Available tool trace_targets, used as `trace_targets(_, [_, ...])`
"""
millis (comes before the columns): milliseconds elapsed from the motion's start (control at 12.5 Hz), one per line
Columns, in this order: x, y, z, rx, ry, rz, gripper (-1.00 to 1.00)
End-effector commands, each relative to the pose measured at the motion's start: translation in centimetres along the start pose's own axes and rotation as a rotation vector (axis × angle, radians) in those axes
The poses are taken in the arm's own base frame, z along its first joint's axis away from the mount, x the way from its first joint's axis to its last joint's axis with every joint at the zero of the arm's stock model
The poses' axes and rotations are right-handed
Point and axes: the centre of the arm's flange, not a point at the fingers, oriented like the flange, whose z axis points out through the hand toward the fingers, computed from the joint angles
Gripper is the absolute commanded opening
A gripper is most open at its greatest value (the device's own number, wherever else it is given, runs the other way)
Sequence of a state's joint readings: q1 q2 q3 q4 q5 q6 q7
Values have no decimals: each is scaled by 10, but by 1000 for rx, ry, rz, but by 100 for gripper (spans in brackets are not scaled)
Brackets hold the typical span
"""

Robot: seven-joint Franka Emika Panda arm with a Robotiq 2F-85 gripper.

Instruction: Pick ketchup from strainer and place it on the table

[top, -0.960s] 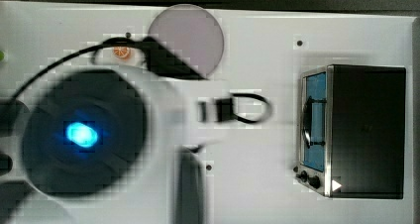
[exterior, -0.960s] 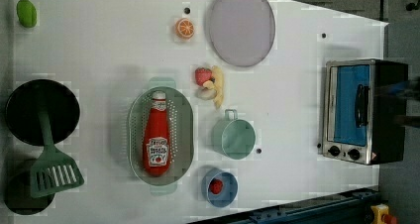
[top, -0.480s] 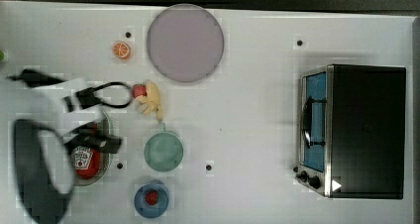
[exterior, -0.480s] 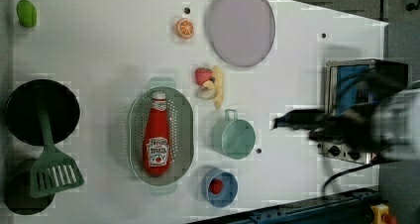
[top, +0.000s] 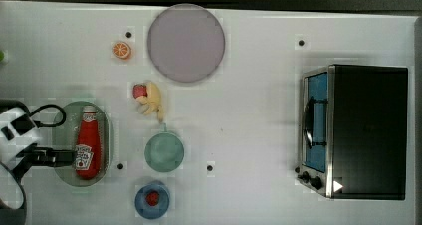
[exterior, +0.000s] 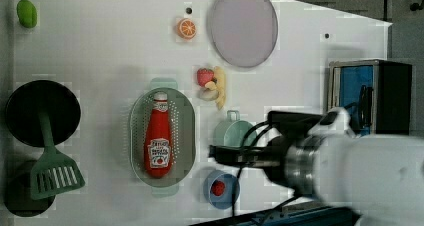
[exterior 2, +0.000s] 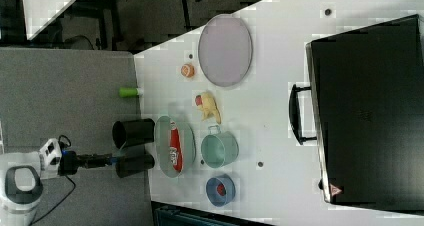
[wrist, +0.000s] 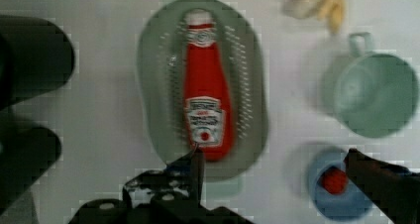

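The ketchup (top: pixel 88 145) is a red bottle with a white cap, lying lengthwise in the pale green oval strainer (top: pixel 107 135) on the white table (top: pixel 249 110). The left view shows the ketchup (exterior: pixel 159 143) and strainer (exterior: pixel 187 136) too. My gripper (wrist: pixel 277 162) is open and holds nothing. In the wrist view one dark finger (wrist: pixel 197 160) sits by the bottle's base end and the other (wrist: pixel 369 172) over the blue bowl. In the top view the gripper (top: pixel 54 157) reaches in from the top view's left, level with the bottle's label.
A green cup (top: pixel 164 153), a blue bowl with a strawberry (top: pixel 152 200), a banana with a strawberry (top: pixel 149 98), an orange slice (top: pixel 122 50) and a grey plate (top: pixel 185 42) lie near the strainer. A toaster oven (top: pixel 356 130) stands far off. Black pots (exterior: pixel 42 113) and a green spatula (exterior: pixel 52 171) flank the strainer.
The arm swept across the scene and now hangs over the strainer end of the table. In the left view it came in from the right. Bottle and strainer stayed put.
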State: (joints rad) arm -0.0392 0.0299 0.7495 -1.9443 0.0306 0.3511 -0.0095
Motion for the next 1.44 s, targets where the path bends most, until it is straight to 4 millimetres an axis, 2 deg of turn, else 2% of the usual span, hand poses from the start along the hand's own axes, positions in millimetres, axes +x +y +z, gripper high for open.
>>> trace_targets(80, [-11, -10, 67, 28, -10, -2, 100])
trace_targets(400, [-21, -9, 142, 70, 58, -65, 100])
trace_targets(720, [-25, -11, 201, 143, 6, -46, 100])
trace_targets(1120, [-26, -16, 254, 176, -37, -9, 100])
trace_targets(1440, [-22, -14, 281, 160, -24, -9, 100])
